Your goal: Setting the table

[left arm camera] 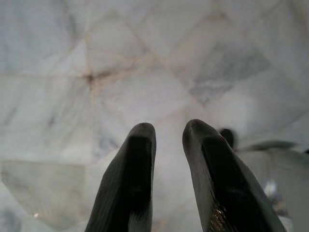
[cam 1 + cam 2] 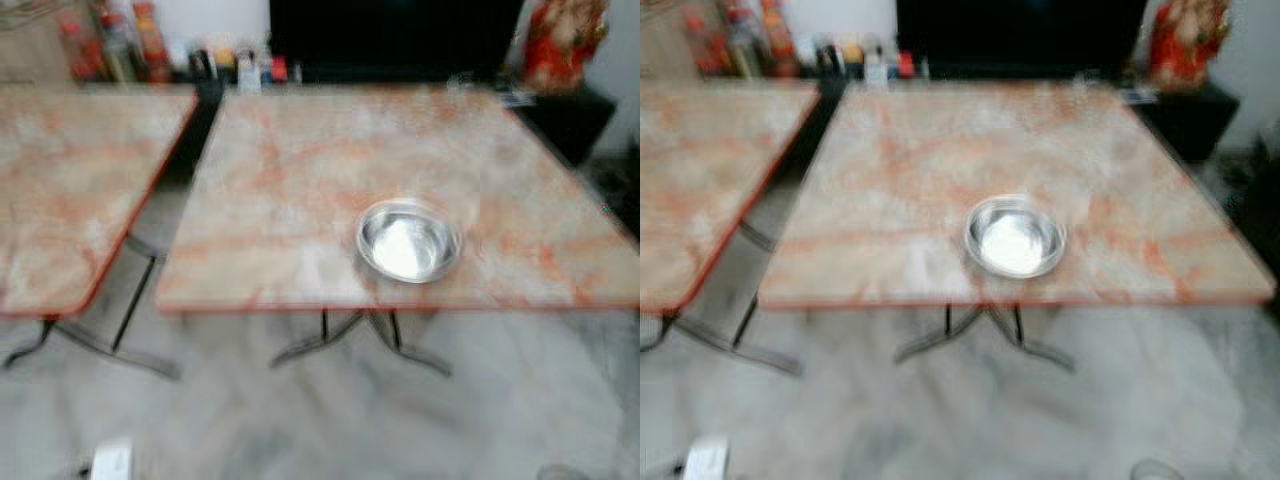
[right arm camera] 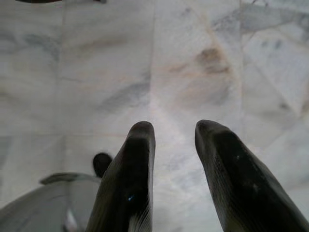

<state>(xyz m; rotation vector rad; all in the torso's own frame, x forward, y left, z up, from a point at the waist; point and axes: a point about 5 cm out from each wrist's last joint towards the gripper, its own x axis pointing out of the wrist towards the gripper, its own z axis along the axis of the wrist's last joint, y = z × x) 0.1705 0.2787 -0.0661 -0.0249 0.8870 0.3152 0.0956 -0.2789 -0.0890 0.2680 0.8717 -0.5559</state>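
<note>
Bowl (image 2: 408, 241): a shiny steel bowl, upright, resting on the marble-patterned table before me, close to the near edge and a little right of the middle. Whether anything lies inside it I cannot tell, since both eye views are blurred.

Table (image 2: 300, 170): pale top with orange veining and a thin red rim, standing on dark metal legs that splay out on the floor below the bowl.

Second table (image 2: 70, 170): same pattern and rim, standing to my left, separated from the first by a narrow gap.

Far side: a dark cabinet (image 2: 395, 35) behind the table, a row of bottles and jars (image 2: 110, 45) at the far left, and a red and gold figure (image 2: 565, 40) at the far right. Details are too blurred to read.

Floor (image 2: 330, 420): grey-white marble tiles; a small white object (image 2: 110, 460) lies near my left.

Left gripper (image 1: 169, 133): hangs over the marble floor, my two black fingers parted by a narrow gap, grasping nothing.

Right gripper (image 3: 175, 130): likewise pointed at the floor, fingers spread apart, nothing between them.
</note>
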